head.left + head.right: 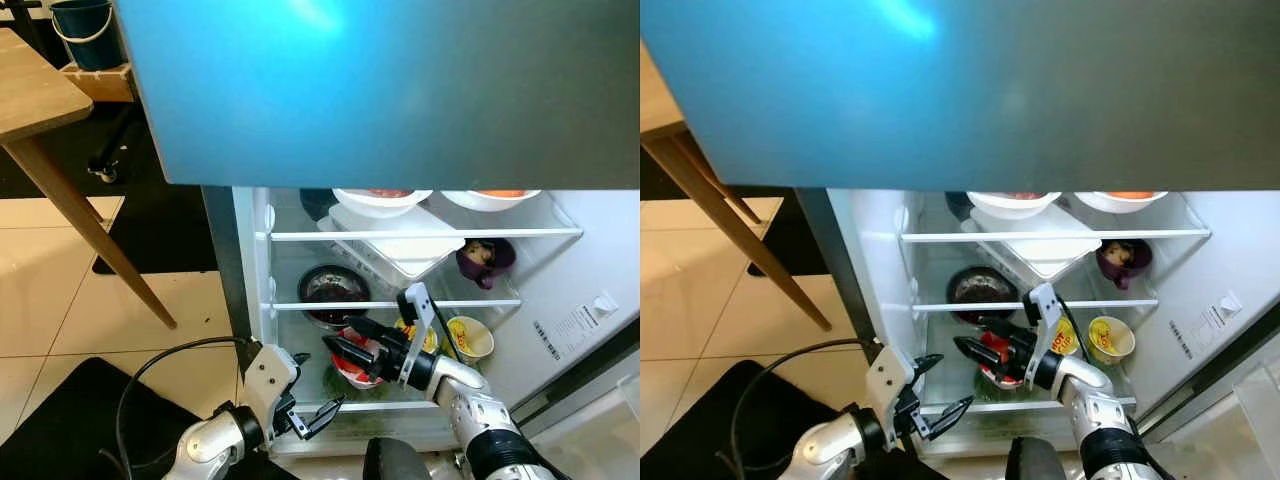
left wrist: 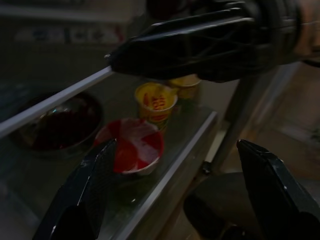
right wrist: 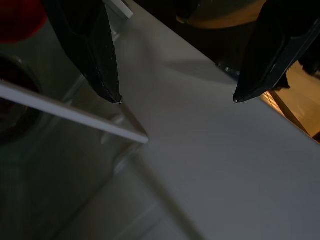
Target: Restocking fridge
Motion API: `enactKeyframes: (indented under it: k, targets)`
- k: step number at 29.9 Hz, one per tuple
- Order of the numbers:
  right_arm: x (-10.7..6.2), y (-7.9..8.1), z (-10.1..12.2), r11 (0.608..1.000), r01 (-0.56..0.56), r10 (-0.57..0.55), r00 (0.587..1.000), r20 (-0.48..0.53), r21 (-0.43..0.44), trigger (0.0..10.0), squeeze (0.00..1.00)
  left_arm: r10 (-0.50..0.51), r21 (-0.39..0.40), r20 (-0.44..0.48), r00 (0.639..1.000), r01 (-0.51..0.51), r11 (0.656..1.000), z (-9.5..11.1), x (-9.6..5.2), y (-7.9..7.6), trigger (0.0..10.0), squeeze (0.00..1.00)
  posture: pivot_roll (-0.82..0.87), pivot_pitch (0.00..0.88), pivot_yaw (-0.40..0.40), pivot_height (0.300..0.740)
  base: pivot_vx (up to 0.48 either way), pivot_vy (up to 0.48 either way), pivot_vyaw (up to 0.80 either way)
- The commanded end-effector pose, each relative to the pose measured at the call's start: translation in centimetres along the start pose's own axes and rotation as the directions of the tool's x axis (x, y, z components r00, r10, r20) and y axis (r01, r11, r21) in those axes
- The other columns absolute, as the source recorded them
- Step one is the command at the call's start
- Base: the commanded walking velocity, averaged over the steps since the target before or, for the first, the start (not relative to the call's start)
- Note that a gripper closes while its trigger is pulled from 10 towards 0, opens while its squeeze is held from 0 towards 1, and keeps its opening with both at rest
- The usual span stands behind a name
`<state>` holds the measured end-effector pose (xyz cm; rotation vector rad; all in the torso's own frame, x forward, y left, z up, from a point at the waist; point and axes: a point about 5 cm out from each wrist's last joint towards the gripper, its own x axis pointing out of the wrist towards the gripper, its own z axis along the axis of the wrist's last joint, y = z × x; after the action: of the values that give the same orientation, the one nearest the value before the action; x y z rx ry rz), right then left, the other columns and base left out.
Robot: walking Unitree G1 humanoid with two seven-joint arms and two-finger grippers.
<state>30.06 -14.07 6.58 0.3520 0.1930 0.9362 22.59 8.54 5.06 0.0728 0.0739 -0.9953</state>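
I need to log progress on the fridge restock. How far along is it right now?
Looks done: two white bowls on the top shelf, and a dark bowl, a red bowl and yellow cups lower down. In hand: nothing; the right gripper is open above the red bowl, the left gripper open at the fridge's bottom edge. What is left cannot be judged.

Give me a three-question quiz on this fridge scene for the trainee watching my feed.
1. True or false: the right pincer is shut on the red and white bowl.
2. Which shelf holds the dark bowl: top, middle or bottom?
3. Multiple choice: the purple mug sits A) beside the yellow cups B) on the middle shelf, at the right C) on the wooden table.

Key: 1. False: its fingers are apart, above the bowl. 2. Bottom. 3. B.
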Motion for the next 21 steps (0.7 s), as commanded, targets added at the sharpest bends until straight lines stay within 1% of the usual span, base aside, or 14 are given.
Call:
enactKeyframes:
  k: [1, 4, 9, 14, 21]
  targets:
    - [-0.2, 0.1, -0.2, 1.0, -0.008, 0.008, 1.0, 0.003, 0.018, 10.0, 0.0, -0.03, 0.032, 0.001, 1.0, 0.03, 0.999, 0.4, 0.0, -0.1, 10.0, 0.0, -0.03, 0.053, -0.043, 0.631, 0.0, 0.0, 0.0]
    - [-0.4, 0.1, -0.3, 1.0, -0.012, 0.012, 1.0, 0.003, 0.021, 10.0, 0.0, -0.05, 0.045, 0.002, 0.999, 0.049, 0.998, 0.6, 0.1, -0.4, 10.0, 0.0, -0.02, 0.053, -0.041, 0.65, 0.0, 0.0, 0.0]
    - [-0.5, 0.1, -0.3, 0.999, -0.024, 0.024, 1.0, 0.006, 0.029, 10.0, 0.0, -0.08, 0.066, 0.007, 0.997, 0.079, 0.995, 1.0, 0.2, -0.8, 10.0, 0.0, -0.02, 0.053, -0.039, 0.669, 0.0, 0.0, 0.0]
    - [-0.6, 0.2, -0.5, 0.999, -0.035, 0.035, 0.999, 0.008, 0.037, 10.0, 0.0, -0.127, 0.107, 0.003, 0.992, 0.126, 0.986, 1.5, 0.3, -1.3, 10.0, 0.0, -0.02, 0.053, -0.035, 0.697, 0.0, 0.0, 0.0]
    - [-0.7, 0.3, -0.6, 0.998, -0.042, 0.042, 0.999, 0.007, 0.042, 10.0, 0.0, -0.147, 0.123, -0.001, 0.989, 0.146, 0.982, 1.7, 0.3, -1.4, 10.0, 0.0, -0.02, 0.052, -0.032, 0.721, 0.0, 0.0, 0.0]
